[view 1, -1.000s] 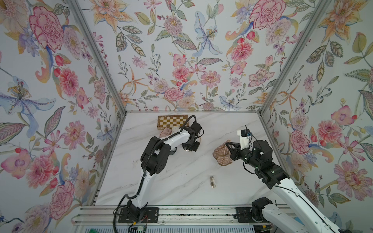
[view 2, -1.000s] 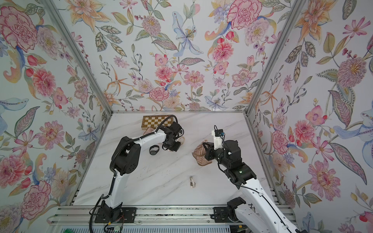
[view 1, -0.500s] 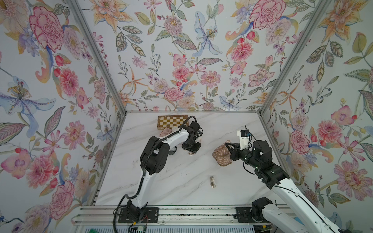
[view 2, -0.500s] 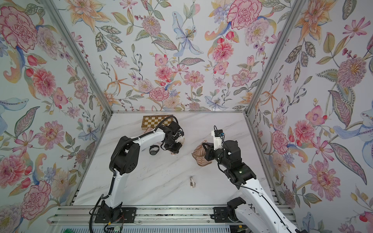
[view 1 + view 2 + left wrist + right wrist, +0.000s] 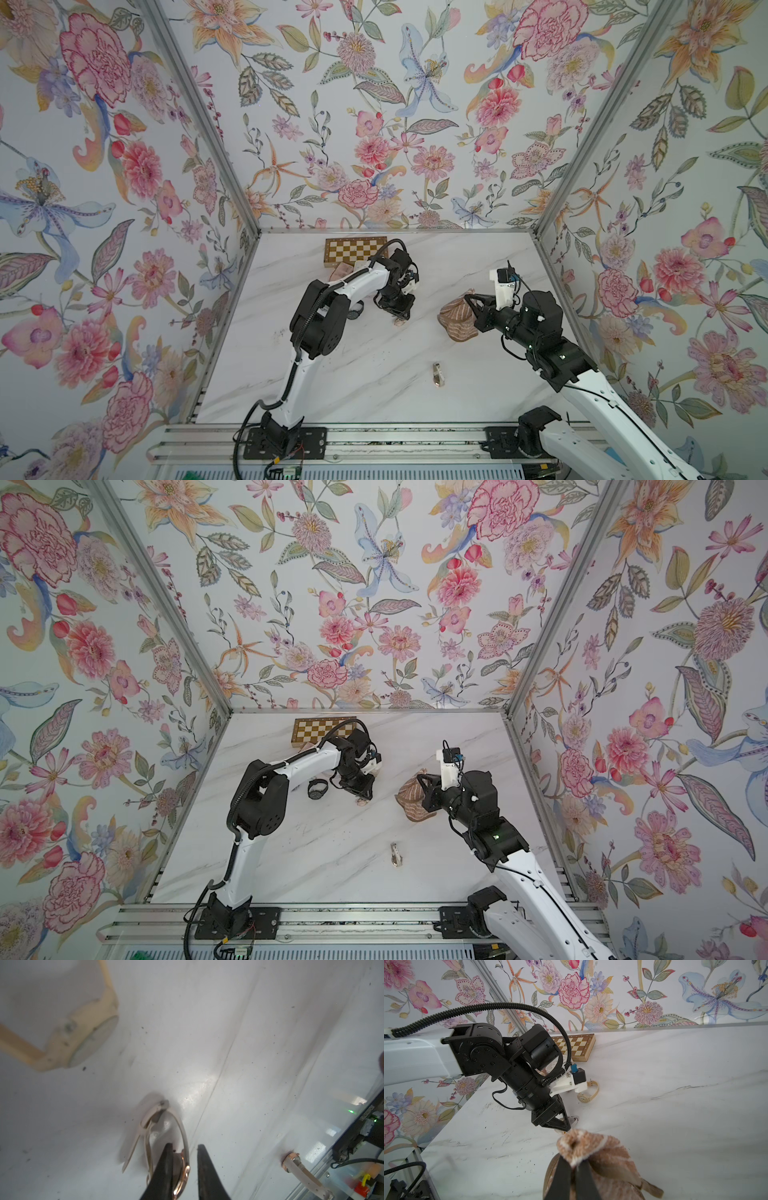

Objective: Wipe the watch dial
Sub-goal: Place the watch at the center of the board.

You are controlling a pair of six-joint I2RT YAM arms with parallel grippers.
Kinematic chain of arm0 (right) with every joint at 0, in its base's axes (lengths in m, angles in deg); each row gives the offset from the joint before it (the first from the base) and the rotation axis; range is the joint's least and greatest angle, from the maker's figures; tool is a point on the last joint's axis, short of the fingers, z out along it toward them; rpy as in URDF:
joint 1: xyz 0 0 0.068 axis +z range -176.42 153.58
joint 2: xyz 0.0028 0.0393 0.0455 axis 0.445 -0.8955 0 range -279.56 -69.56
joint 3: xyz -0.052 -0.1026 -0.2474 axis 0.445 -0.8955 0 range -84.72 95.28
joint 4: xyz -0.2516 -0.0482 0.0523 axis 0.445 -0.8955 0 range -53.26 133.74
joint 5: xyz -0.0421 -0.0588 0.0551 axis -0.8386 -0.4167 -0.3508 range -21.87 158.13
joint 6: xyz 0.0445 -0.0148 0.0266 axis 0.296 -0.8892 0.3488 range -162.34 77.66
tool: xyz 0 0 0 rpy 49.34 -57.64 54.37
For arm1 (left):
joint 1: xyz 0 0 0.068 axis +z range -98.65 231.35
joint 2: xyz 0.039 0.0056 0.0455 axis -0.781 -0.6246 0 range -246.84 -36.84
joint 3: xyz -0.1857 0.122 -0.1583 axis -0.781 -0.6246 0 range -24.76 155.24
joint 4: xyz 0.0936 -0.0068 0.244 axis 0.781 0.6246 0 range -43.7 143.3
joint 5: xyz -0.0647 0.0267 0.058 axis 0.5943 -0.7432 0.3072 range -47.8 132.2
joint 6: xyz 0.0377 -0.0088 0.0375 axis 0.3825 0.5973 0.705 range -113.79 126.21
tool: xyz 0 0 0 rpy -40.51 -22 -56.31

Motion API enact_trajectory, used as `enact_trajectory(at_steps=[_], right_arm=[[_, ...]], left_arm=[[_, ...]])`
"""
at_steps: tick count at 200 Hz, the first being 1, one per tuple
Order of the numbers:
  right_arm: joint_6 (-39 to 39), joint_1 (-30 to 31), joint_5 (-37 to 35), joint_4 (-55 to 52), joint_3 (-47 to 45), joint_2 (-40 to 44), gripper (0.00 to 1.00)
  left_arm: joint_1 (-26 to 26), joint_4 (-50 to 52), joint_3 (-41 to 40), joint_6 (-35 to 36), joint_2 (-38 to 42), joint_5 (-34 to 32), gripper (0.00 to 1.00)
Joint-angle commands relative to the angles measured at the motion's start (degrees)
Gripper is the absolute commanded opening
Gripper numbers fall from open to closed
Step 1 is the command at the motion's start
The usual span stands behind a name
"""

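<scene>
Watch (image 5: 184, 1169), rose-gold case on a pale strap, stands on edge on the marble table (image 5: 249, 1064), set between the fingers of the left gripper (image 5: 185, 1145). Jaws parted a little: one finger (image 5: 164, 1167) lies against the case, the other stands just clear of it, with a sliver of table showing between. A loose hold at most. Strap loops run out ahead of the fingertips, buckle end down on the table. Cannot tell which way the dial faces. Right gripper (image 5: 573, 1159) is clamped tight on a bunch of brown striped cloth (image 5: 602, 1157), which hangs below its fingers, well apart from the watch and level with the left gripper's side. Whether the cloth touches the table, cannot tell. Beige watch (image 5: 83, 1039) lies near, ahead of the left fingertips and off to one side. Black watch (image 5: 318, 789) sits just beside the left forearm. Chessboard (image 5: 355, 251) lies behind the left wrist.
</scene>
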Motion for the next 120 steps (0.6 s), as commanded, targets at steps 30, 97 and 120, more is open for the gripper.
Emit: enact_trajectory(at_steps=[30,97,120], right_arm=[[-0.1,-0.4,1.2,1.8,-0.3,0.3,0.00],[0.0,-0.3,-0.6,0.5,1.4,0.0,0.00],[0.0,-0.5,-1.8,-0.5,2.1,0.3,0.00]], left_arm=[[0.6,3.0,5.3,0.6,-1.2,-1.7,0.35],[1.1,0.0,7.6,-1.1,8.6,-3.2,0.47],[1.1,-7.6,1.2,-2.7,16.3,-1.3,0.48]])
